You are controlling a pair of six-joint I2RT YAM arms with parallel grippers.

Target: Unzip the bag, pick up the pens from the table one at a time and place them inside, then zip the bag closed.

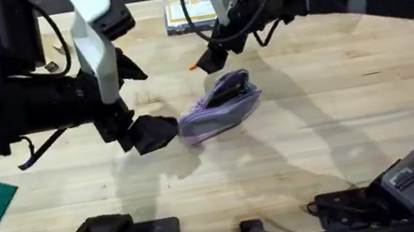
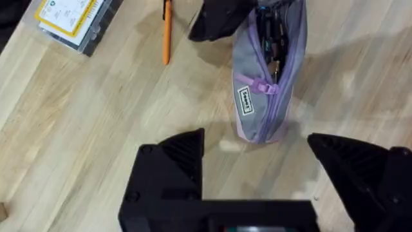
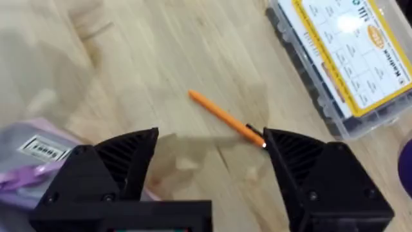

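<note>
A: Near the middle of the worktop (image 1: 334, 120) lies the bag (image 1: 221, 107), already unzipped, dark contents showing in its mouth. The pen (image 3: 222, 116) rests flat just beyond it, near the clear box (image 3: 351, 58).

B: And the hands?

A: The left hand (image 2: 257, 174) is spread wide just short of the bag's closed end. The right hand (image 3: 212, 161) is spread too, hovering over the pen's dark end.

B: How will the pen handle?

A: Light, stiff and probably slick, so it may roll or pivot. I'd pinch it across the barrel near mid-length. The bag looks soft and would likely sag; brace its end.
</note>
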